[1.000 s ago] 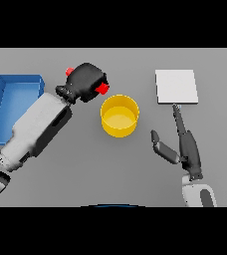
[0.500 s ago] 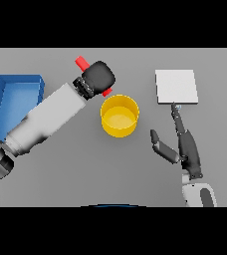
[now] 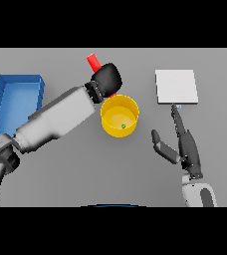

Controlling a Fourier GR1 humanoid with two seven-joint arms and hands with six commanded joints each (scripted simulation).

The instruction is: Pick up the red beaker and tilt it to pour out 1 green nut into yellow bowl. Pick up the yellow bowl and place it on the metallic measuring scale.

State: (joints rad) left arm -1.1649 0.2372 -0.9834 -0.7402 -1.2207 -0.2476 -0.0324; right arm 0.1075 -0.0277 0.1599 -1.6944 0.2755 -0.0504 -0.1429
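Observation:
My left hand (image 3: 107,79) is shut on the red beaker (image 3: 93,62), holding it above the table at the far left rim of the yellow bowl (image 3: 119,116). Only the beaker's upper end shows above the hand, with a sliver of red below it. One small green nut (image 3: 123,126) lies inside the bowl. My right hand (image 3: 183,145) is open to the right of the bowl, fingers straight and pointing toward the metallic measuring scale (image 3: 176,86), a flat pale square at the far right.
A blue tray (image 3: 13,102) lies at the left side of the table, partly behind my left forearm (image 3: 60,119).
My left hand has swung right and farther over the bowl's rim with the beaker turning in it. A green nut now lies in the bowl. The right hand has stayed put.

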